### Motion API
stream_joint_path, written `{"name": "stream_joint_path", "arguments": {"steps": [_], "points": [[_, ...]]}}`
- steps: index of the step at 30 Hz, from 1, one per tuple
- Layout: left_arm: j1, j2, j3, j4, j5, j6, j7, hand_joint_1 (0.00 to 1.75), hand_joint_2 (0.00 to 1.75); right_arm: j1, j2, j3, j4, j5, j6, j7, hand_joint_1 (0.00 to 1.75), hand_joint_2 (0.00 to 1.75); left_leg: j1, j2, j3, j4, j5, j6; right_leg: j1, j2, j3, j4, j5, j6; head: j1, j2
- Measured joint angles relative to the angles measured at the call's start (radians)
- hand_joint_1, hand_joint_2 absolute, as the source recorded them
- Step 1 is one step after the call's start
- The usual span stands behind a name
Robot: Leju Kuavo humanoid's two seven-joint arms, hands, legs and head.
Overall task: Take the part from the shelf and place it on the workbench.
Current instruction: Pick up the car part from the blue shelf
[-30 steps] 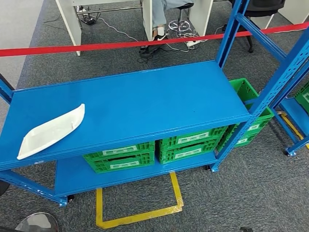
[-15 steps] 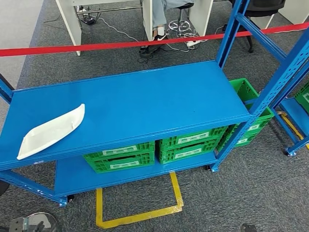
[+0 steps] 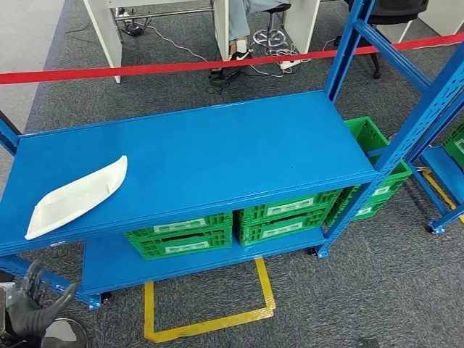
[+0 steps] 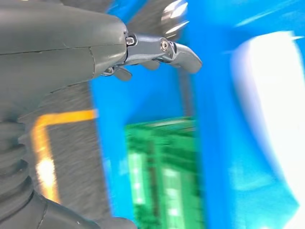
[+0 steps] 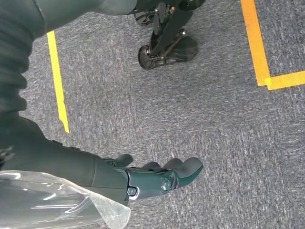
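The part (image 3: 77, 196) is a long white curved tray-like piece lying flat at the left end of the blue shelf's top deck (image 3: 219, 152). It shows as a white blur (image 4: 273, 109) in the left wrist view. My left hand (image 3: 32, 308) is low at the bottom left, below and in front of the shelf's front edge, under the part, with its fingers (image 4: 162, 47) spread and nothing in them. My right hand (image 5: 151, 179) hangs over the grey carpet, fingers extended and holding nothing.
Green crates (image 3: 180, 235) sit on the shelf's lower deck, and more (image 3: 378, 159) stand at its right end. Blue uprights (image 3: 350, 43) rise at the right. A red barrier tape (image 3: 164, 69) runs behind the shelf. Yellow floor tape (image 3: 208, 319) marks the carpet in front.
My left hand has risen into the head view at the bottom left, toward the shelf's front edge. The part and the shelf have not moved.
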Motion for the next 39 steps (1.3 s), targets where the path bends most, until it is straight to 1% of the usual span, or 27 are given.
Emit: {"name": "stream_joint_path", "arguments": {"steps": [8, 14, 18, 20, 22, 23, 25, 28, 31, 34, 39], "points": [[-0.010, 0.003, 0.043, -0.196, -0.163, -0.012, -0.049, 0.00, 1.75, 0.009, -0.029, 0.065, -0.050, -0.019, -0.066, 0.027, 0.00, 1.75, 0.000, 0.000, 0.000, 0.000, 0.000, 0.000, 0.000, 0.000, -0.001, 0.000, 0.000, 0.000, 0.000, 0.000], [-0.051, 0.044, 0.022, -0.282, -0.302, 0.017, -0.116, 0.00, 1.75, -0.011, -0.052, 0.131, -0.053, -0.071, -0.077, 0.017, 0.00, 1.75, 0.000, 0.000, -0.001, 0.000, 0.000, 0.000, 0.000, 0.000, -0.001, 0.000, 0.000, 0.000, 0.000, 0.000], [-0.071, 0.068, -0.006, -0.314, -0.340, 0.008, -0.140, 0.00, 0.00, -0.031, -0.062, 0.169, -0.051, -0.104, -0.078, -0.003, 0.00, 1.75, 0.000, 0.000, 0.000, 0.000, 0.000, 0.000, 0.000, 0.000, -0.001, 0.000, 0.000, 0.000, 0.000, 0.000], [-0.080, 0.080, -0.023, -0.326, -0.336, -0.015, -0.143, 0.00, 0.87, -0.046, -0.064, 0.188, -0.042, -0.123, -0.078, -0.013, 0.00, 1.75, 0.000, 0.000, -0.001, 0.000, 0.000, 0.000, 0.000, 0.000, -0.001, 0.000, 0.000, 0.000, 0.000, 0.000], [-0.093, 0.093, -0.047, -0.341, -0.337, -0.052, -0.126, 0.00, 1.75, -0.066, -0.068, 0.220, -0.027, -0.168, -0.078, -0.034, 0.00, 1.75, 0.000, 0.000, -0.001, 0.000, 0.000, 0.000, 0.000, 0.000, -0.001, 0.000, 0.000, 0.000, 0.000, 0.000], [-0.098, 0.097, -0.055, -0.346, -0.342, -0.067, -0.109, 0.00, 1.75, -0.072, -0.069, 0.234, -0.022, -0.191, -0.078, -0.044, 0.00, 1.75, 0.000, 0.000, -0.001, 0.000, 0.000, 0.000, 0.000, 0.000, -0.001, 0.000, 0.000, 0.000, 0.000, 0.000], [-0.109, 0.102, -0.069, -0.348, -0.374, -0.079, -0.045, 0.00, 1.75, -0.079, -0.071, 0.258, -0.015, -0.224, -0.080, -0.055, 0.00, 1.75, 0.000, 0.000, -0.001, 0.000, 0.000, 0.000, 0.000, 0.000, -0.002, 0.000, 0.000, 0.000, 0.000, 0.000], [-0.146, 0.123, -0.084, -0.345, -0.473, -0.096, 0.088, 0.00, 1.75, -0.090, -0.072, 0.284, -0.010, -0.233, -0.081, -0.051, 0.00, 1.75, 0.001, 0.000, -0.002, 0.000, 0.000, 0.000, 0.000, 0.000, -0.003, 0.000, 0.000, 0.000, 0.000, 0.000], [-0.204, 0.151, -0.096, -0.325, -0.551, -0.148, 0.201, 0.00, 1.75, -0.104, -0.073, 0.299, -0.002, -0.238, -0.081, -0.049, 0.00, 1.75, 0.001, 0.000, -0.002, 0.000, 0.000, 0.000, 0.000, 0.000, -0.003, 0.000, 0.000, 0.000, 0.000, 0.000], [-0.250, 0.168, -0.107, -0.303, -0.569, -0.181, 0.242, 0.00, 1.75, -0.115, -0.073, 0.308, 0.004, -0.243, -0.081, -0.049, 0.00, 1.75, 0.001, 0.000, -0.002, 0.000, 0.001, 0.000, 0.001, 0.001, -0.002, 0.001, 0.001, 0.000, 0.000, 0.000], [-0.292, 0.187, -0.126, -0.281, -0.593, -0.210, 0.282, 0.00, 1.75, -0.120, -0.074, 0.319, 0.011, -0.246, -0.082, -0.056, 0.00, 1.75, 0.001, 0.000, -0.002, 0.000, 0.000, 0.000, 0.000, 0.001, -0.003, 0.000, 0.001, 0.000, 0.000, 0.000]]}}
